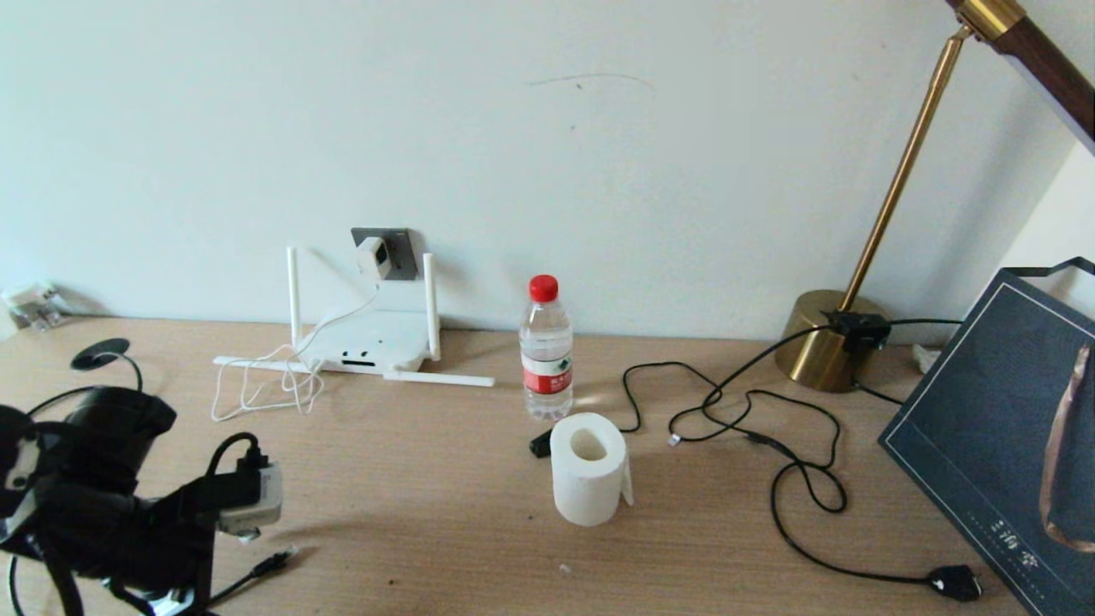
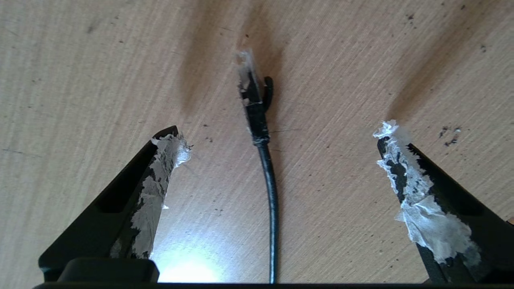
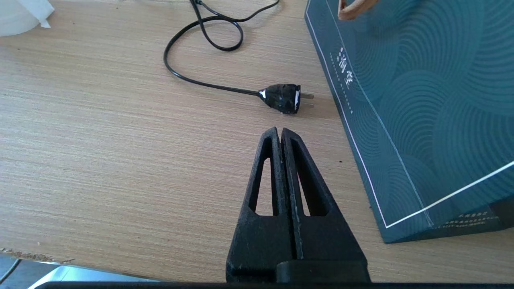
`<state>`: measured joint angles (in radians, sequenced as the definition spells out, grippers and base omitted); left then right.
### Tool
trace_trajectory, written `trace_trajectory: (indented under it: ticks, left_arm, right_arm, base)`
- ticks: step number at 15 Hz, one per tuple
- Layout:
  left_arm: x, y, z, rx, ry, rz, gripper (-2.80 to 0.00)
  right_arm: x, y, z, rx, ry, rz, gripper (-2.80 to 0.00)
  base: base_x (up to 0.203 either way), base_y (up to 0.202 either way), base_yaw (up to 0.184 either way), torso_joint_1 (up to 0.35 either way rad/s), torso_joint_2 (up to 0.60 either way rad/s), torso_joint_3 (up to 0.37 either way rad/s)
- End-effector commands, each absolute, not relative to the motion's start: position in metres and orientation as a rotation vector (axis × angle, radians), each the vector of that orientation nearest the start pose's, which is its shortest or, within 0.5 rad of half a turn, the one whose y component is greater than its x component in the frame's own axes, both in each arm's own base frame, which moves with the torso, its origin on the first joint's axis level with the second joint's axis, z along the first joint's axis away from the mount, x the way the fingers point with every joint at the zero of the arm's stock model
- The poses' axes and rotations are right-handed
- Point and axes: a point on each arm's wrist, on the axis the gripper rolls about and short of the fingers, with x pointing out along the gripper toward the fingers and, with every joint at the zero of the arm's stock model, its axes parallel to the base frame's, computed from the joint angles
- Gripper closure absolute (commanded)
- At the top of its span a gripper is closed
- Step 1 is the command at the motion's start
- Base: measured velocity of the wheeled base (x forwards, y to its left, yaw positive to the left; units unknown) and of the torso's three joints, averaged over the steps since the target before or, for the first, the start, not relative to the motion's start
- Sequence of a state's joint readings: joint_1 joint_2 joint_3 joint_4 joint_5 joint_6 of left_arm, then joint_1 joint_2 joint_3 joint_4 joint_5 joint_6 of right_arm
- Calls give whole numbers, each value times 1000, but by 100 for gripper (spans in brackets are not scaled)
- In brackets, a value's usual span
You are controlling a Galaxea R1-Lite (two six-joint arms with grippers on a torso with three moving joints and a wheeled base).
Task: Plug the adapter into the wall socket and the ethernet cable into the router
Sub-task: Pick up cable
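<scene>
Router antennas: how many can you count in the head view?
4: two upright beside the router, two flat on the desk. None appear hidden.

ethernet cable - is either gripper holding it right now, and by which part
Nothing is held. The left gripper is open, its fingers either side of the ethernet cable lying on the desk; the right gripper is shut, empty.

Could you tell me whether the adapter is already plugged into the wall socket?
Plugged in: the adapter sits on the wall socket, cord hanging.
</scene>
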<state>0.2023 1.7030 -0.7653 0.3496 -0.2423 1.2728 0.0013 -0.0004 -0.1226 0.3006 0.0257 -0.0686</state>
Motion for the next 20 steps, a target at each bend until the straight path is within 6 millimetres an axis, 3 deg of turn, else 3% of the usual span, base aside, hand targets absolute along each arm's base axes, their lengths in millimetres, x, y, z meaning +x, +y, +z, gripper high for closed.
trace_trajectory:
  ticks: [1, 2, 14, 20]
  left_arm:
    - [228, 41, 104, 819, 1017, -802, -280]
    - [228, 41, 103, 818, 1018, -803, 0]
    - [222, 41, 99, 808, 1038, -813, 0]
    - [213, 37, 128, 853, 896, -775, 0]
  right_arm:
    - [-35, 1, 78, -67, 178, 34, 0]
    - [-35, 1, 78, -67, 178, 34, 0]
    - [-35, 1, 78, -67, 178, 34, 0]
    - [-35, 1, 78, -67, 178, 34, 0]
  base:
    - [0, 0, 0, 0, 0, 0]
    - [0, 0, 0, 0, 0, 0]
    - [0, 0, 0, 0, 0, 0]
    - [0, 0, 0, 0, 0, 0]
